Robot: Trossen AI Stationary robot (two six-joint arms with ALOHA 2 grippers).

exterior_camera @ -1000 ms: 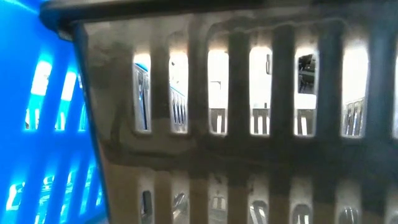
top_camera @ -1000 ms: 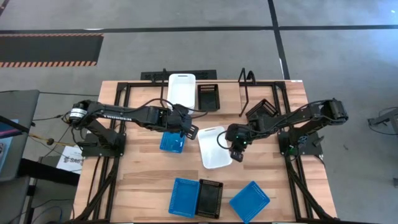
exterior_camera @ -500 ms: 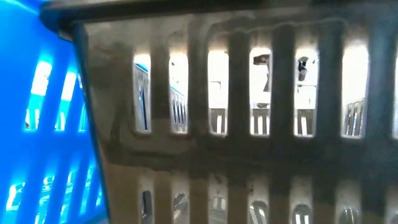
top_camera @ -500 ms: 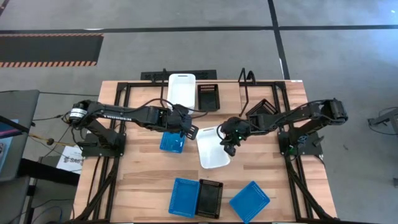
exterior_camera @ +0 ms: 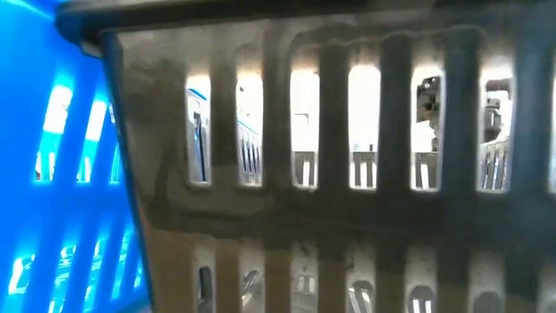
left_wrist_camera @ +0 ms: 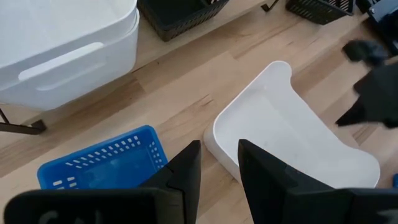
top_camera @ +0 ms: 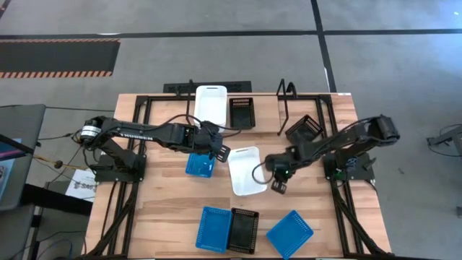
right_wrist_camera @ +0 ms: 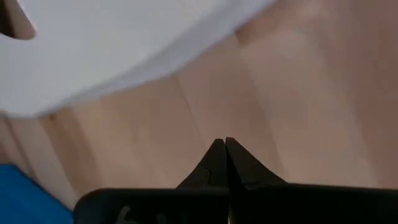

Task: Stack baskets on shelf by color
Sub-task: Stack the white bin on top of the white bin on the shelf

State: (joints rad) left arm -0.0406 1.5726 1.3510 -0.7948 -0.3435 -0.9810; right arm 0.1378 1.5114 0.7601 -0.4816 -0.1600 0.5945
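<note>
White basket (top_camera: 245, 171) lies flat near the middle of the tabletop, long axis running toward the far edge, slightly skewed. Right gripper (top_camera: 279, 185) sits just beside its right-hand rim at the near corner of that basket; fingers pressed tip to tip, nothing between them, bare wood under them in the right wrist view (right_wrist_camera: 224, 149). The white basket's rim (right_wrist_camera: 124, 50) fills the far part of that view.

Left gripper (top_camera: 220, 152) hangs over the tabletop between a blue basket (top_camera: 200, 165) and the white one. Its fingers (left_wrist_camera: 186, 171) stand partly apart, narrow gap, holding nothing; the blue basket (left_wrist_camera: 106, 165) and the white basket (left_wrist_camera: 292, 134) show beyond them on the wood.

Far edge: a second white basket (top_camera: 211, 103) sits in the shelf (top_camera: 286, 92), a black basket (top_camera: 241, 112) just beside it on its right. The shelf's thin loops rise at the far right. Another black basket (top_camera: 304, 128) lies tilted near the right edge, by the right arm.

Near edge: blue basket (top_camera: 214, 229), black basket (top_camera: 244, 230) touching it, then a third blue basket (top_camera: 290, 234) turned at an angle, a little apart.

Low view is blocked by the slotted wall of the black basket (exterior_camera: 347, 174) with blue plastic (exterior_camera: 52, 174) at its side
</note>
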